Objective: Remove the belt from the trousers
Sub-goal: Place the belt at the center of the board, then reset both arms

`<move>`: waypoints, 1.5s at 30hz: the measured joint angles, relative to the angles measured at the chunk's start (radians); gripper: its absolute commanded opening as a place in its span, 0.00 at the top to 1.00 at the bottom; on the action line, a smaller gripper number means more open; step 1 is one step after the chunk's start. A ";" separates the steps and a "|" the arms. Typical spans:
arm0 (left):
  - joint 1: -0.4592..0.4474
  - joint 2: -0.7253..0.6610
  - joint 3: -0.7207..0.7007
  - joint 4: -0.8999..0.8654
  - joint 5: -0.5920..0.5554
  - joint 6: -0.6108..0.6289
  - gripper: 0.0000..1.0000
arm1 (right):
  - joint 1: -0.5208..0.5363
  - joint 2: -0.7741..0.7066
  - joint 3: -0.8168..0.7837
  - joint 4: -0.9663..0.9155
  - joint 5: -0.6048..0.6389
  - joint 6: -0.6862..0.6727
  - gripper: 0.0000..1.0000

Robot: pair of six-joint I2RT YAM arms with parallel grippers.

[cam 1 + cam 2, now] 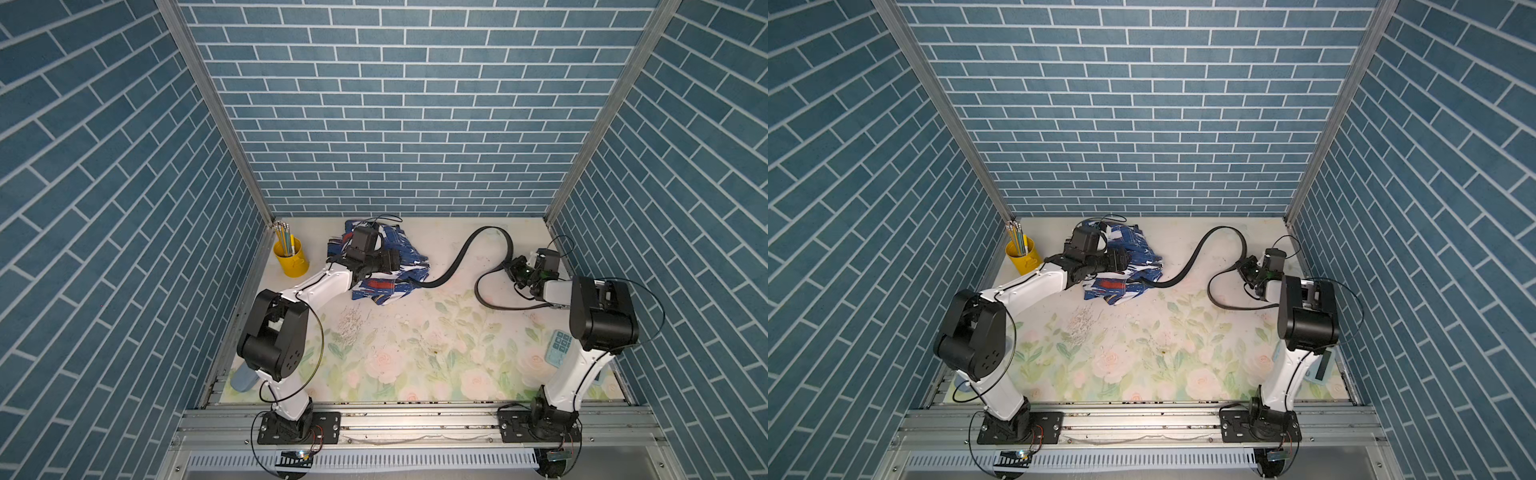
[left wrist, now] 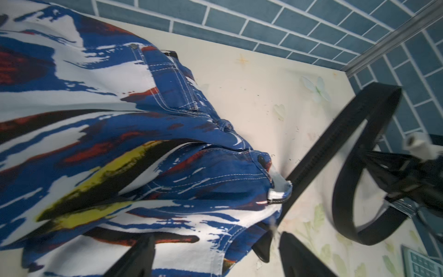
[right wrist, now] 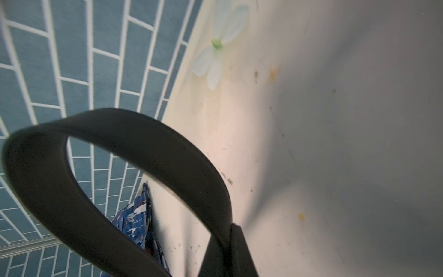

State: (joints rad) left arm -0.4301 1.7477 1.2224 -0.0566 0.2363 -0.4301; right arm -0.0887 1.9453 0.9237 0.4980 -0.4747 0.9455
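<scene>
Two grippers, two different stories. The left gripper [image 2: 217, 236] hung over the trousers [image 1: 399, 282] with its jaws spread wide. The right gripper [image 1: 516, 272] was clamped tight on the belt [image 1: 457, 257], over by the far right side of the table [image 1: 415, 353]. From there the belt curved across the table and ran into the waistband of the trousers, which sat bunched up near the back wall.
</scene>
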 measured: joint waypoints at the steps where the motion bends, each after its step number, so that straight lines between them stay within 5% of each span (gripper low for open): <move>1: -0.002 -0.005 -0.011 0.017 0.010 -0.002 0.00 | 0.005 0.010 0.000 0.004 -0.005 -0.001 0.98; 9: -0.016 -0.146 -0.169 0.027 -0.040 0.042 0.00 | 0.017 0.010 -0.004 -0.023 -0.019 -0.134 0.41; 18: -0.015 -0.301 -0.245 0.005 -0.167 0.133 0.00 | 0.021 -0.186 -0.051 -0.134 -0.013 -0.251 0.17; 25: 0.040 -0.562 -0.481 0.084 -0.372 0.205 0.00 | 0.021 -0.558 -0.060 -0.281 0.055 -0.473 0.06; 31: 0.112 -0.679 -0.669 0.256 -0.550 0.343 0.00 | 0.021 -0.818 -0.286 -0.220 0.227 -0.711 0.00; 38: 0.156 -0.687 -0.983 0.665 -0.549 0.469 0.00 | 0.021 -0.884 -0.715 -0.029 0.493 -0.836 0.00; 41: 0.188 -0.631 -1.108 0.872 -0.518 0.490 0.00 | 0.021 -0.904 -0.873 0.221 0.509 -0.862 0.01; 45: 0.235 -0.492 -1.106 1.024 -0.461 0.502 0.00 | 0.021 -0.793 -0.915 0.510 0.488 -0.864 0.00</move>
State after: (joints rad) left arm -0.1947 1.2556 0.1165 0.9676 -0.2249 0.0719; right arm -0.0673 1.1522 0.0090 1.0077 0.0132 0.0818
